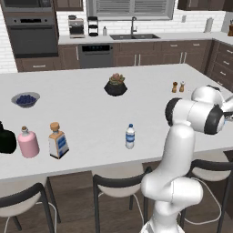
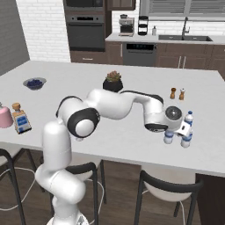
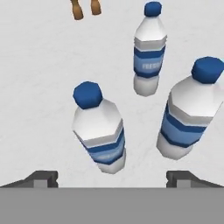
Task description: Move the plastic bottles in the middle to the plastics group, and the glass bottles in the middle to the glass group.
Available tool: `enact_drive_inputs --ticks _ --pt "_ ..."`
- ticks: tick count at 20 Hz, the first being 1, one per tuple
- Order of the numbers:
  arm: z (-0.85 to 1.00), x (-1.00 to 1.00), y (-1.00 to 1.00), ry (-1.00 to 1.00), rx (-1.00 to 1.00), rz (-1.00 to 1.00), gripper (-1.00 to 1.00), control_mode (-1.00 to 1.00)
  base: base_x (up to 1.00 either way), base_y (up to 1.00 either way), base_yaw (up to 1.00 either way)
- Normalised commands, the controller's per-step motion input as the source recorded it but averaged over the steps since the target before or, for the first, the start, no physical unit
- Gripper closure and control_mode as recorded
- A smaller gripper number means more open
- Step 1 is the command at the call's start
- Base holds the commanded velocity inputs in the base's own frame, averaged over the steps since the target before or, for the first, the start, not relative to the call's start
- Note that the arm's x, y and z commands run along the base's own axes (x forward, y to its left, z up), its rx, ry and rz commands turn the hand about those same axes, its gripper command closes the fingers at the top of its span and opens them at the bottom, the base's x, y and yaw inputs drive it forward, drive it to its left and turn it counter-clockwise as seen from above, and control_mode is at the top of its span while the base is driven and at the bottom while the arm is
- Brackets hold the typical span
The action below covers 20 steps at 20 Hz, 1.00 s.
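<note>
My gripper is open and hangs above a small clear water bottle with a blue cap, which stands free below and ahead of the spread fingertips. Two more water bottles stand close beside it. In the right base view the gripper hovers over this cluster at the counter's right end. Another water bottle stands alone mid-counter. The square corked bottle stands beside the pink flask and the black bottle at the left.
A dark bowl with a plant sits at the counter's middle back, and a bowl of blueberries at the left. Salt and pepper shakers stand just behind the bottle cluster. Stools line the counter's near edge.
</note>
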Motion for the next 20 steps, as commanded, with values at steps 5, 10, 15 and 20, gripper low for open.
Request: enact_drive_inputs --ticks 5,10,15,20 --pt "0.2 -0.33 0.57 0.09 -0.01 0.02 -1.0 -1.0 0.0 0.0 0.0" --pt "0.38 -0.17 0.83 0.2 -0.05 0.05 -1.0 -1.0 0.0 0.0 0.0" --pt "0.5 -0.13 0.88 0.28 -0.03 0.05 -1.0 -1.0 0.0 0.0 0.0" --pt "0.51 -0.13 0.94 0.24 0.0 0.08 -1.0 -1.0 0.0 0.0 0.0"
